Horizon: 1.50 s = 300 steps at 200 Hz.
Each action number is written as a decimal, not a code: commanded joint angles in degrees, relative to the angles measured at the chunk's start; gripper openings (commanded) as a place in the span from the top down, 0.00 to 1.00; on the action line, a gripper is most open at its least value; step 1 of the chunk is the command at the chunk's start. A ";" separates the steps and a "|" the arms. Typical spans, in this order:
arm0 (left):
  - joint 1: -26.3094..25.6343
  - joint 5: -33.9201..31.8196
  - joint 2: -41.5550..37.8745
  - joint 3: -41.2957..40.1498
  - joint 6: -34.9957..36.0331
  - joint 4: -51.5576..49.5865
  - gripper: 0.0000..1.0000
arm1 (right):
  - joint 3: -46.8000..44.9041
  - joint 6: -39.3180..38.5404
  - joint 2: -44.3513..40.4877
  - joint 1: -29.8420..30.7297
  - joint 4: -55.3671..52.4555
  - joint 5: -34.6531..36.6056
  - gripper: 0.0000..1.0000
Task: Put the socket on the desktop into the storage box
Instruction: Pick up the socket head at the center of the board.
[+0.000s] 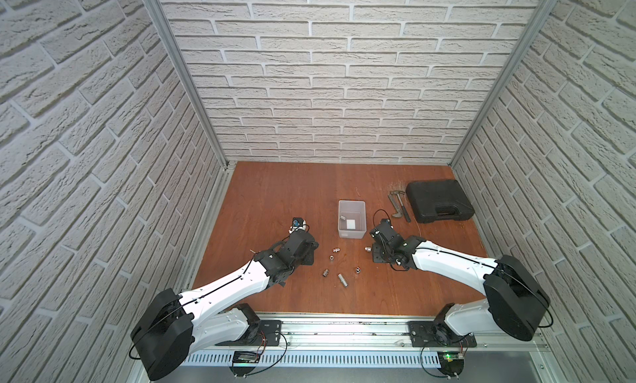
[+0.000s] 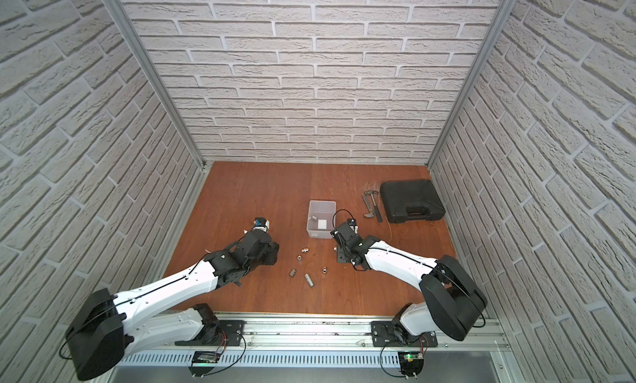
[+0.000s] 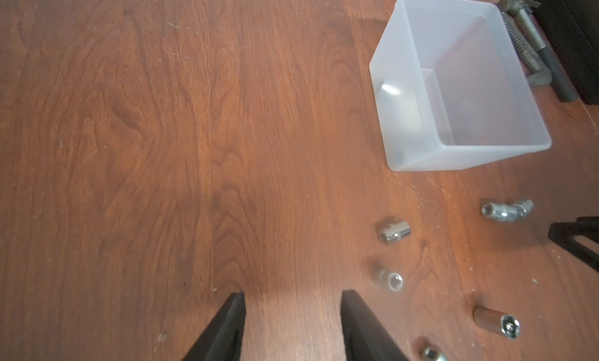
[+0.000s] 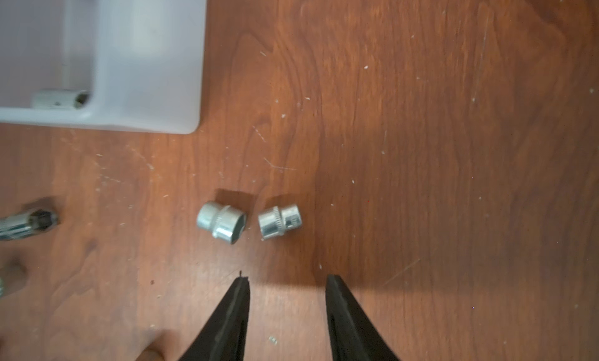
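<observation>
Socket (image 4: pixel 221 222) lies on the desktop (image 4: pixel 421 148) near the storage box (image 4: pixel 155 67), both left tool (image 3: pixel 293 294) and right tool (image 4: pixel 287 277) spread.

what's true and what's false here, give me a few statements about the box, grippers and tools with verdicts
1. At least one socket lies inside the storage box. True.
2. The right gripper is shut on a socket. False: its jaws stand apart and empty, and two sockets lie on the desktop ahead of its tips.
3. The black case lies with its lid open. False: it is closed.
4. A hammer lies between the storage box and the black case. True.
5. The left gripper holds nothing. True.
</observation>
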 commanded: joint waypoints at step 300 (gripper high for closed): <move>1.76 2.62 2.99 -2.66 -1.92 4.70 0.49 | 1.88 -4.01 9.76 -3.71 7.47 -0.28 0.65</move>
